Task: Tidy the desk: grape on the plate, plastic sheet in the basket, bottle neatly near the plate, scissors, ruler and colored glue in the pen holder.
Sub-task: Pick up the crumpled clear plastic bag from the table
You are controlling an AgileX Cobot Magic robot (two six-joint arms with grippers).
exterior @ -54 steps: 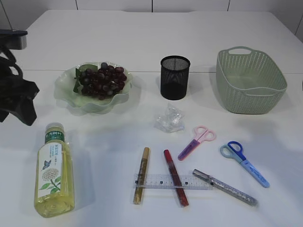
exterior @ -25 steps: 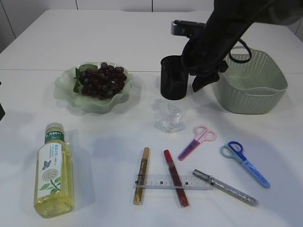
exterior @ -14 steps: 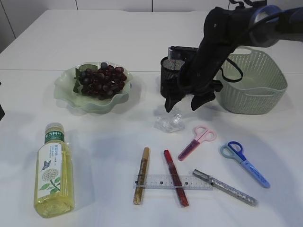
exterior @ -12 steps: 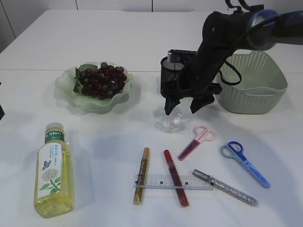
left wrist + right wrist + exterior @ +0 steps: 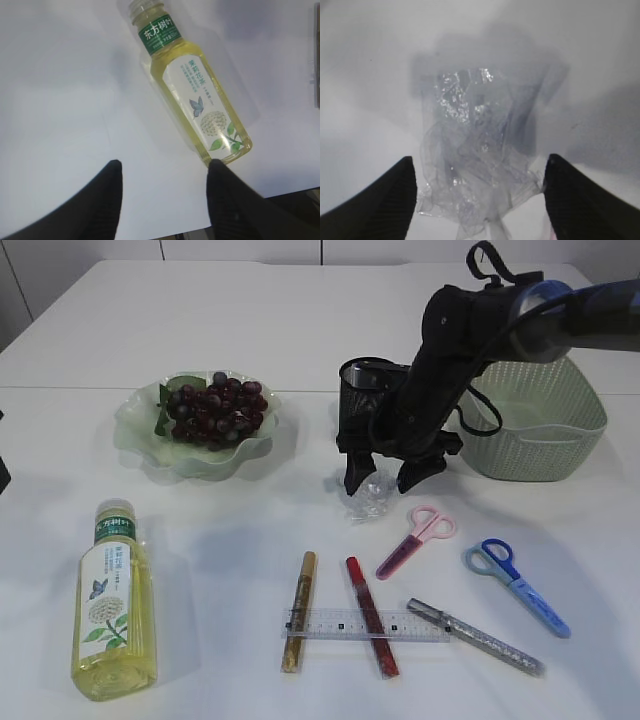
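Plastic sheet [image 5: 368,497] is the target: crumpled clear wad on the surface [image 5: 230,540], just in front of the pen holder [image 5: 365,400]. No real long axis; in the right wrist view [image 5: 475,160] it's slightly taller than wide, pointing nowhere useful.

Left of the pen holder: bottle [image 5: 114,600] lies on its side, well apart, cap toward the plate [image 5: 140,440]. My left gripper [image 5: 162,200] hangs off to the left of it, partly open, holding nothing.

At the pen holder's front: my right gripper [image 5: 385,480] is down over the sheet, wide open, fingertips [image 5: 385,195] either side of the wad, nothing clamped yet.

Risks, my read:
- thin film, closing may catch only a loose flap and it slips out on the lift
- arm sits close to the pen holder, could knock it
- pink scissors [image 5: 415,538] just right of the sheet, could get nudged.
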